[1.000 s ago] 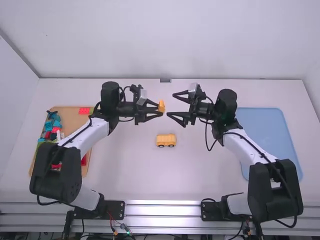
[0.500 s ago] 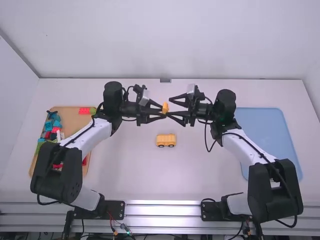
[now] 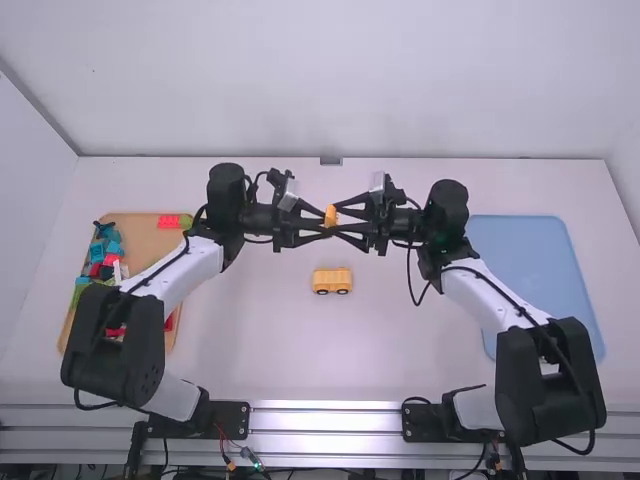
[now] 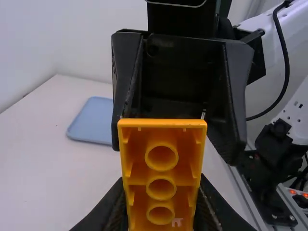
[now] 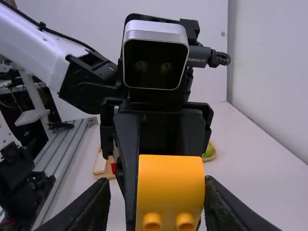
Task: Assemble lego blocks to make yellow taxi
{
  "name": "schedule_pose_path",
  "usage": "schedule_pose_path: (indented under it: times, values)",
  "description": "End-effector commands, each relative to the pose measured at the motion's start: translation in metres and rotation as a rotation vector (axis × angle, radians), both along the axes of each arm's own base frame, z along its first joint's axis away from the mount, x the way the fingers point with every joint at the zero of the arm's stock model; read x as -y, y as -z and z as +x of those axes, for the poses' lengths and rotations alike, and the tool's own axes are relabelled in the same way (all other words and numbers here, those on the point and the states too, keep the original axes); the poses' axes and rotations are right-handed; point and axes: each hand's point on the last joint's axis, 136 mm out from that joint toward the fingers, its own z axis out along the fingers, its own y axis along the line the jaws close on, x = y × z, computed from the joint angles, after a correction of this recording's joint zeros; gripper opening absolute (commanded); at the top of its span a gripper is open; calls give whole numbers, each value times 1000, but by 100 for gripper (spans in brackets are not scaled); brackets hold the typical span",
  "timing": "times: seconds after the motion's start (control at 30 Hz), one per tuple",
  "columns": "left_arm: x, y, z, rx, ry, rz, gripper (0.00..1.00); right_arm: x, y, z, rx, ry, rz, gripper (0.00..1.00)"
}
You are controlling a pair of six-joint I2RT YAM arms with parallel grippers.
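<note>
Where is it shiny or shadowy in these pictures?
High view: pale streaks of light along the metal rail; left wrist view: the yellow block's hollow inside looks darker than its bright rim; right wrist view: a pale shine on top of the silver camera housing.

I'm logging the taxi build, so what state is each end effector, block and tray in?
Left end effector: closed on the raised yellow block
Right end effector: open around that block
Raised yellow block: held off the table
Wheeled yellow block: standing on the table
Coloured blocks: on the tan tray
Blue tray: flat, partly covered
</note>
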Motion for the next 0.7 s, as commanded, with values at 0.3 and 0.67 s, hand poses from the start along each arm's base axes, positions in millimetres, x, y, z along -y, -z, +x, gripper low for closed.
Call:
schedule_pose_path:
  times: [0.3,0.67]
  values:
    - [3,4,-5,-15,23,1,2,-4,-19,-4,55,-16,14,43]
    - [4,4,-6,-14,27,1,2,-5,-17,-3,46,-8,12,38]
